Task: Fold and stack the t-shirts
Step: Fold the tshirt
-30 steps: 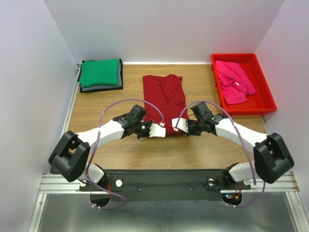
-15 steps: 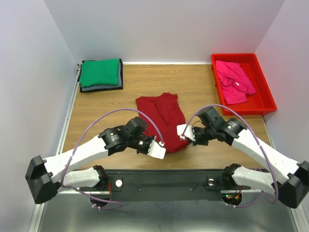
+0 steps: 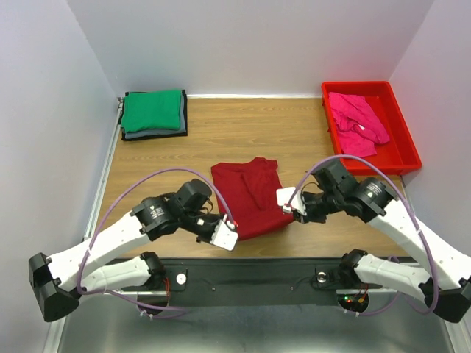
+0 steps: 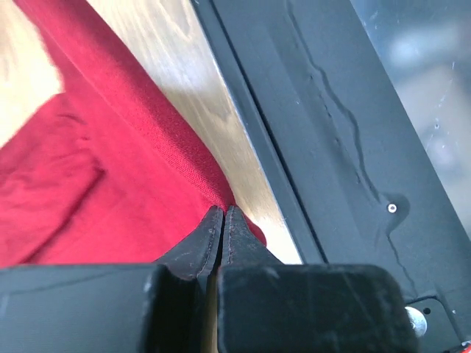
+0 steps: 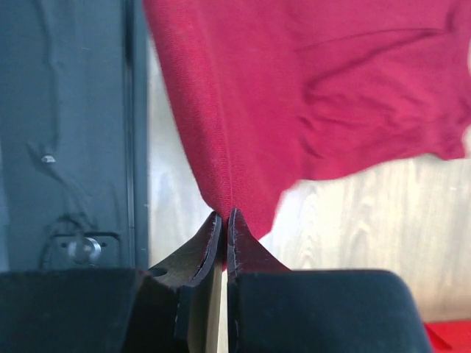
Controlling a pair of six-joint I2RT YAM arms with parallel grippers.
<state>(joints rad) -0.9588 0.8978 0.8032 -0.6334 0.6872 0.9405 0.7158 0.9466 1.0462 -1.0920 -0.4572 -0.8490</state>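
The dark red t-shirt point(image 3: 246, 197) lies in the lower middle of the top view, its bottom edge close to the black base rail point(image 3: 257, 278). The left gripper point(image 3: 225, 235) pinches its lower left corner and the right gripper point(image 3: 286, 200) holds its right edge. Both wrist views show the jaws closed tight on a ridge of red cloth.

A second ago the shirt lay stretched long, higher in the frame. Since then both arms have drawn back toward the bottom and dragged it along, so it now sits lower, shorter and slightly skewed. This looks like pulling the cloth flat and close for folding, which is not yet done.

The green t-shirt point(image 3: 152, 110) lies folded on the dark grey t-shirt point(image 3: 154, 134) at upper left. The pink t-shirt point(image 3: 357, 123) lies crumpled in the red tray point(image 3: 403, 143) at upper right. The table point(image 3: 213, 143) is pale wood, with plain white walls point(image 3: 250, 44) on three sides.
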